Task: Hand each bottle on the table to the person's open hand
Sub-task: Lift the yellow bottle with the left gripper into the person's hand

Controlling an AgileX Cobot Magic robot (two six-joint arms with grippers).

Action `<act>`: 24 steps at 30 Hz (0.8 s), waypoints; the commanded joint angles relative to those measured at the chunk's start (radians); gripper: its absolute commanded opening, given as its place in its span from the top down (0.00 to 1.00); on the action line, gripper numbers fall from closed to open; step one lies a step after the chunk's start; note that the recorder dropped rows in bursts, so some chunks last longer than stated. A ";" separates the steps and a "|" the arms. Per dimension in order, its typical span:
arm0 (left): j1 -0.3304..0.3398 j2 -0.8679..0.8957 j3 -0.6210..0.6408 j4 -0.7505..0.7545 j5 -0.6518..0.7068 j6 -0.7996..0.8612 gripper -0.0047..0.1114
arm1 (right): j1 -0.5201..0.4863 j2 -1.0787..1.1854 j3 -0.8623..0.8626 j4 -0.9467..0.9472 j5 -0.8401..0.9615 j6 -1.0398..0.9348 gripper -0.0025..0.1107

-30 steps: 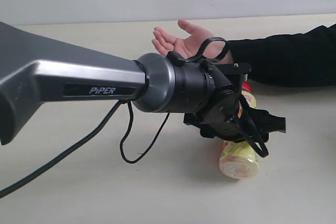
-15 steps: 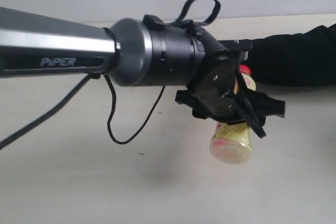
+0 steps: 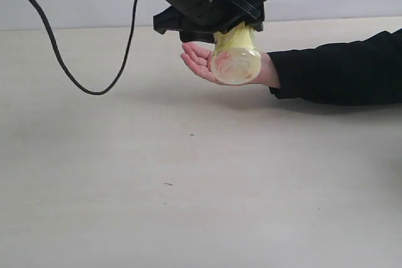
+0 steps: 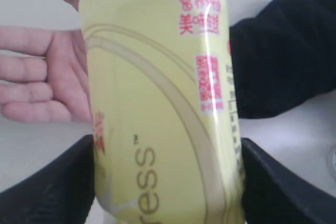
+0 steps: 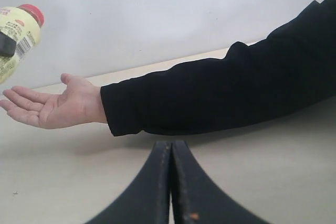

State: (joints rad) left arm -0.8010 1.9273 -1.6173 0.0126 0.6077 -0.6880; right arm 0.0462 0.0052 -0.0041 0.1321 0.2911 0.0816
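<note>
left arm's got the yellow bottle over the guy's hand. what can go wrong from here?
1. The yellow bottle hangs tilted above the person's open hand, and the right wrist view shows it not touching. Released here, it may bounce or roll off onto the table.
2. The left gripper clamps a smooth, rounded body, so the bottle could slip early.
3. If it lowers further, the wide gripper could press the fingers.
</note>
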 commanded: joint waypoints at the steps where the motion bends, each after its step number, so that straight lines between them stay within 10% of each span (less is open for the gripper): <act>1: 0.052 -0.005 -0.013 -0.053 -0.058 0.000 0.96 | 0.000 -0.005 0.004 -0.001 -0.006 -0.001 0.98; 24: 0.143 0.227 -0.062 -0.218 -0.200 0.082 0.96 | 0.000 -0.005 0.004 -0.001 -0.006 -0.001 0.98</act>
State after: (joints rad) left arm -0.6610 2.1480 -1.6709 -0.1858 0.4314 -0.6437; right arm 0.0462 0.0052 -0.0041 0.1321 0.2911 0.0816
